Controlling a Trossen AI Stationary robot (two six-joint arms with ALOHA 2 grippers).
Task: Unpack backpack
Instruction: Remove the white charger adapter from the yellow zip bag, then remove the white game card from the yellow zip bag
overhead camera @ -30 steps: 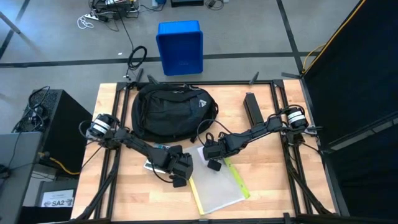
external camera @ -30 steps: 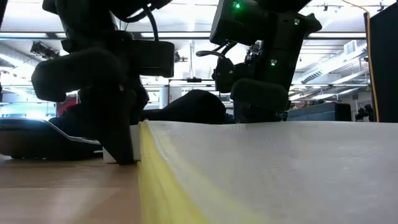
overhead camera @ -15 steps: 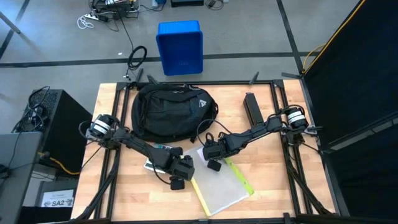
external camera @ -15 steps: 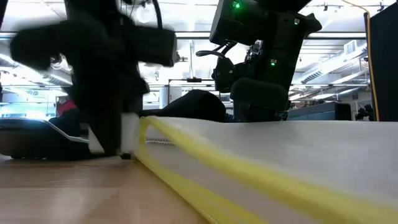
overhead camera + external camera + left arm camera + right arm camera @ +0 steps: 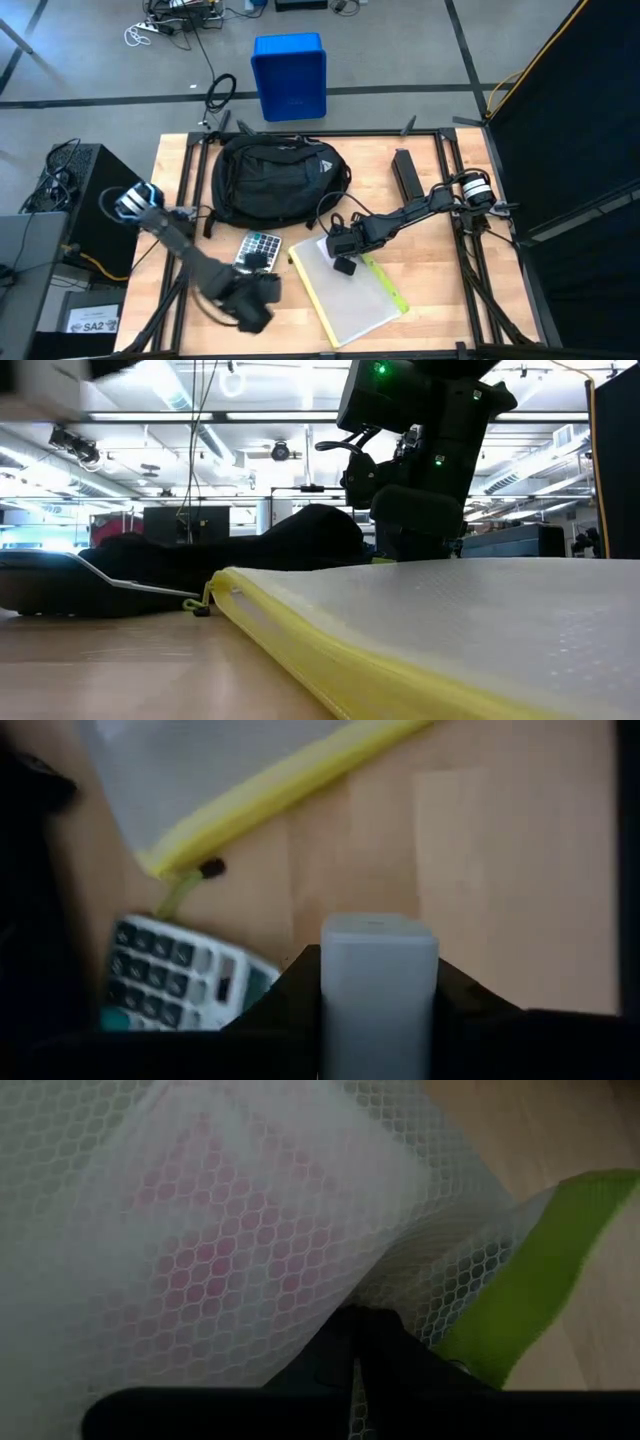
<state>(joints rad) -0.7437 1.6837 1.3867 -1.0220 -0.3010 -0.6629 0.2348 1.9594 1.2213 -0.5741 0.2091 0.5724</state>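
1. The wooden table [image 5: 440, 300] carries all; its top is pale planks with a dark frame along the edges.
2. The backpack [image 5: 277, 180] lies at the far middle of the table; it is black soft fabric, rounded, with a small pale triangular logo [image 5: 322, 166] on it; in the low view it shows as a dark low mound [image 5: 290, 540] behind the pouch.
3. The left arm reaches from its base at the table's left edge toward the near left corner; the left gripper [image 5: 250, 309] is there, well apart from the backpack; in the left wrist view its fingers are closed on a pale grey block [image 5: 378, 985] with rounded corners.
4. The right arm stretches from the right edge inward to the middle; the right gripper [image 5: 345, 264] rests on the far end of the mesh pouch [image 5: 352, 295], its jaws pressed together against the netting.
5. The mesh pouch is flat, whitish, with honeycomb net, a yellow zip edge [image 5: 300, 650] and a green strip [image 5: 384, 286]; it lies near the backpack's front.
6. A calculator [image 5: 257, 250] lies between the backpack and the left gripper; grey keys, some teal.
7. A blue plastic bin [image 5: 289, 76] stands on the floor beyond the table; a flat black bar [image 5: 405, 173] lies right of the backpack.
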